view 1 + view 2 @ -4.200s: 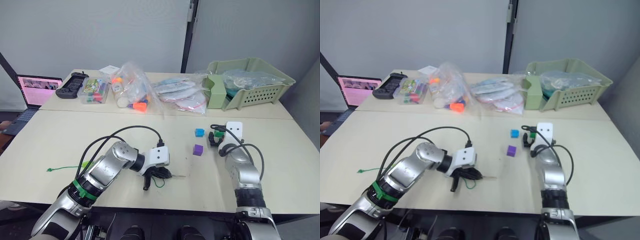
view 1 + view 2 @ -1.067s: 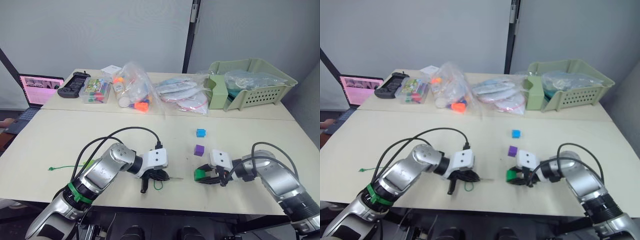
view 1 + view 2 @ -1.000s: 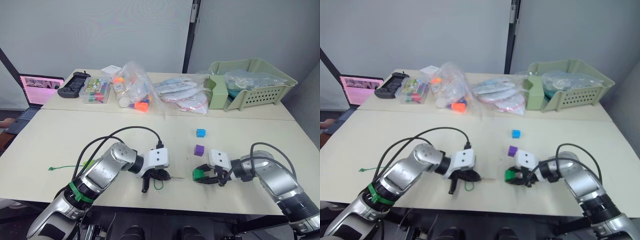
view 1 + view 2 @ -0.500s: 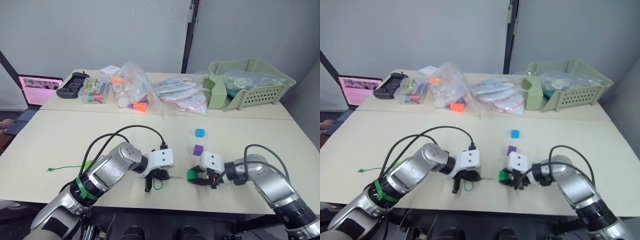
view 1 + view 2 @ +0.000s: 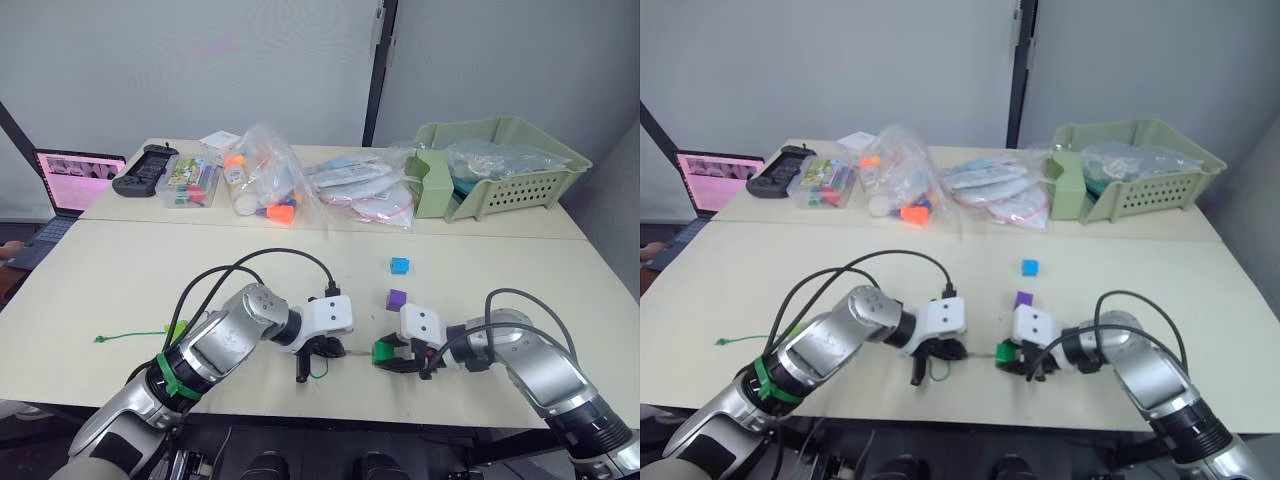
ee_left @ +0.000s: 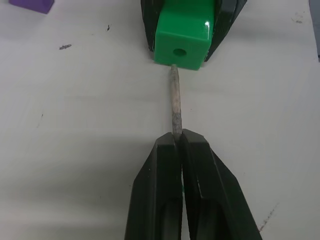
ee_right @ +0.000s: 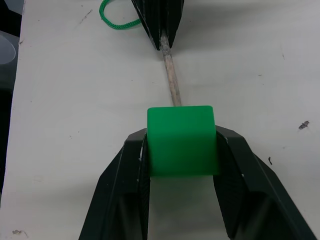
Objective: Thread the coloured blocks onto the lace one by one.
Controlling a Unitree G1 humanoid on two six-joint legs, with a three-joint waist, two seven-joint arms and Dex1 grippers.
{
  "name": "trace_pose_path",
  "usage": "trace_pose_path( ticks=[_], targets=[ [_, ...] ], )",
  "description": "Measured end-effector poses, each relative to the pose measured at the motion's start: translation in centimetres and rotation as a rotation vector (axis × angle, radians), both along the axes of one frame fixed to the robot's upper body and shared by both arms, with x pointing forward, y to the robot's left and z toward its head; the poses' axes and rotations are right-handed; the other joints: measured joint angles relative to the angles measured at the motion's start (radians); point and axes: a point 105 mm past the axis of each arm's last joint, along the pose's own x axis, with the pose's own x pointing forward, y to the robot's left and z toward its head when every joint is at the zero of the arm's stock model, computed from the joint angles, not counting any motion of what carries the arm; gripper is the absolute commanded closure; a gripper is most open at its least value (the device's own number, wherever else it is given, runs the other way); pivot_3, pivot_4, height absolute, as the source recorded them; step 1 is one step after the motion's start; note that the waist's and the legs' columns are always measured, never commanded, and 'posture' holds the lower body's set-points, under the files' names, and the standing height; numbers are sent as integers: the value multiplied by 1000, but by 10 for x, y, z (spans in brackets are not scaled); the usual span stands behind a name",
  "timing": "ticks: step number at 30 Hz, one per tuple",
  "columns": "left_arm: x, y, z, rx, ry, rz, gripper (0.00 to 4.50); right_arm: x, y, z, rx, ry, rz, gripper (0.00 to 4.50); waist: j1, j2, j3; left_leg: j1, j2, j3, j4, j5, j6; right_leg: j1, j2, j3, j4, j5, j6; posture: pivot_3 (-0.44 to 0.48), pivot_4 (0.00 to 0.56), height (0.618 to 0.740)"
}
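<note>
We pinch lace tip (image 6: 174,105) in left gripper (image 6: 180,145), jaws together on it; right gripper (image 7: 181,145) clamps green block (image 7: 181,140) low over table; tip touches just below hole (image 6: 179,51), so push risks bending tip, skidding block

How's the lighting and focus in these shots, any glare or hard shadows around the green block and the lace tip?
Left wrist view: green block sharp, with small glints near its hole; tan lace tip crisp; the fingers nearest the lens slightly soft. Right wrist view: even light, faint shadow under the block. Left eye view: soft overhead light, a glowing laptop screen.
</note>
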Motion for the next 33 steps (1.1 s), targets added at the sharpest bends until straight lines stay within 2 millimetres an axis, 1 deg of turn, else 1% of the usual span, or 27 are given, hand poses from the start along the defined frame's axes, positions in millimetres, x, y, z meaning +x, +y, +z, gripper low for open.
trace_pose_path(
  ticks=[9,14,33],
  targets=[
    [0,-2,1,-3,-4,1,4500,-2,2,0,-15,2,3,3310,1,0,0,0,0,0,0,0,0,0,0,0,0,0,0,0,150,740],
    [2,-7,6,-9,-23,-13,4500,-3,5,-1,-16,8,3,3310,-1,0,0,0,0,0,0,0,0,0,0,0,0,0,0,0,150,740],
    [1,-8,7,-15,-5,-9,4500,-2,9,-1,-12,9,-8,3310,-2,0,0,5,1,0,0,0,0,4,1,0,1,0,0,0,150,740]
  ],
)
